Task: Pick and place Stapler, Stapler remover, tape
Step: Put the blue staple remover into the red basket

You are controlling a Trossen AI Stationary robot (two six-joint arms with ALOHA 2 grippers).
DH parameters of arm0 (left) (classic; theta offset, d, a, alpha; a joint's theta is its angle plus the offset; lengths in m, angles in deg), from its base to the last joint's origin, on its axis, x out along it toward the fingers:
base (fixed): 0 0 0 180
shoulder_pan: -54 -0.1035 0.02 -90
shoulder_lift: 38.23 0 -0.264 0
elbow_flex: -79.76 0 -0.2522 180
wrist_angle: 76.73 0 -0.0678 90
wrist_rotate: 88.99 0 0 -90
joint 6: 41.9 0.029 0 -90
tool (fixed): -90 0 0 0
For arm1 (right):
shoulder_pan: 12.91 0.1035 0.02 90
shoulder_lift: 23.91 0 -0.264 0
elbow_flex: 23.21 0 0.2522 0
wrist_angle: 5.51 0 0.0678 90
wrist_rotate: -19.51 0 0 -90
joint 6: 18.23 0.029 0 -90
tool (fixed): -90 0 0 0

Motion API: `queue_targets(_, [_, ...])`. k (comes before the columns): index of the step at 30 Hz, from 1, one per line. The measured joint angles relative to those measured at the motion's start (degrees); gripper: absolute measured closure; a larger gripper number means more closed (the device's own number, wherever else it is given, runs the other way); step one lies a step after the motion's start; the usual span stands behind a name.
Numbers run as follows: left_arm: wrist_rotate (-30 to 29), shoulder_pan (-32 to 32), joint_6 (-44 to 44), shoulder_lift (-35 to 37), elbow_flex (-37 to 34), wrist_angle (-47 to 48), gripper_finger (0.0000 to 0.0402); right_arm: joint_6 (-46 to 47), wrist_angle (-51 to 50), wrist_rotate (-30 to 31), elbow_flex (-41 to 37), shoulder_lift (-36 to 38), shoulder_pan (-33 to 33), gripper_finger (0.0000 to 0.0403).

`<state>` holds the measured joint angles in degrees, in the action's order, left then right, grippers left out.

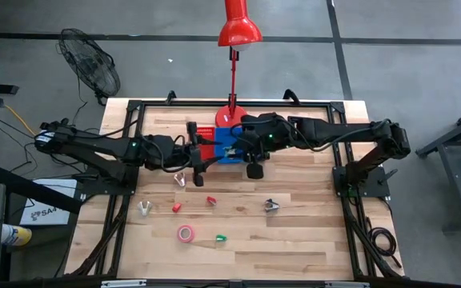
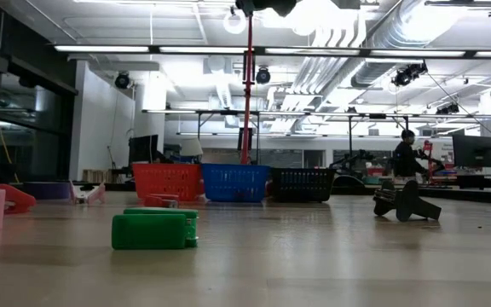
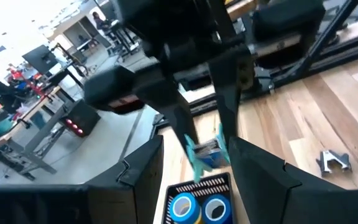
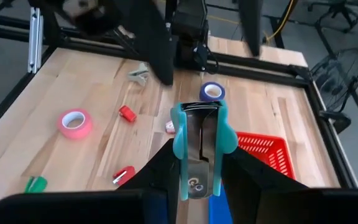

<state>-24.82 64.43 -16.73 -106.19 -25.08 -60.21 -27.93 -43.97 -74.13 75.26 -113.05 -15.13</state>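
Observation:
My right gripper (image 4: 199, 163) is shut on a teal stapler remover (image 4: 199, 146) above the blue bin (image 1: 232, 152). My left gripper (image 3: 194, 149) hovers at that bin's left edge with its fingers apart and nothing between them. Between those fingers I see two blue tape rolls (image 3: 185, 209) lying in the black bin. A purple-blue tape roll (image 4: 212, 92) shows just below the left fingertips; I cannot tell what it rests on. A pink tape roll (image 1: 185, 233), small red staplers (image 1: 176, 206) and a green one (image 1: 221, 238) lie on the table. My right gripper pinches the remover's two teal side grips (image 4: 180, 148) between its two fingers. The fingers slant downward toward the table's left side, and the remover lies along them. It is lifted clear of the table, over the blue bin.
A red bin (image 1: 206, 136) stands left of the blue one and a black bin (image 2: 302, 184) right of it, under the red lamp (image 1: 238, 32). Silver stapler removers (image 1: 178, 178) (image 1: 144, 208) and a dark one (image 1: 270, 206) lie on the wood nearer the front edge.

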Motion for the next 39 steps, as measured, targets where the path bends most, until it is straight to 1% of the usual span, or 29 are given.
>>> queue_targets(8, [0.79, 0.0, -0.54, -0.93, 0.0, -0.27, 0.0222, -2.37, 4.31, -0.02, -0.01, 0.0, 0.0, 0.032])
queue_targets(19, [0.1, 0.0, -1.02, -1.62, -0.01, -2.82, 0.0222, -3.23, 5.74, -1.11, -0.02, 0.0, 0.02, 0.032])
queue_targets(25, [0.09, 0.0, -1.6, -1.6, -0.01, -2.7, 0.0225, -3.23, 5.78, -0.96, -0.02, 0.0, 0.02, 0.032])
queue_targets(28, [0.04, 0.0, -2.55, -1.6, -0.01, -2.64, 0.0241, -3.26, 5.73, -0.96, -0.02, 0.0, 0.02, 0.032])
queue_targets(34, [-0.05, 0.0, -4.39, -1.58, -0.01, -2.83, 0.0296, -3.45, 5.61, -0.33, -0.02, 0.0, 0.46, 0.032])
queue_targets(36, [-0.07, -0.06, -5.4, -1.58, -0.01, -2.86, 0.0306, -3.77, 5.63, 0.26, -0.02, 0.0, 0.69, 0.032])
queue_targets(39, [-0.03, -0.04, -5.72, -1.58, -0.01, -2.84, 0.031, -3.84, 5.62, 0.58, -0.02, 0.0, 1.03, 0.032])
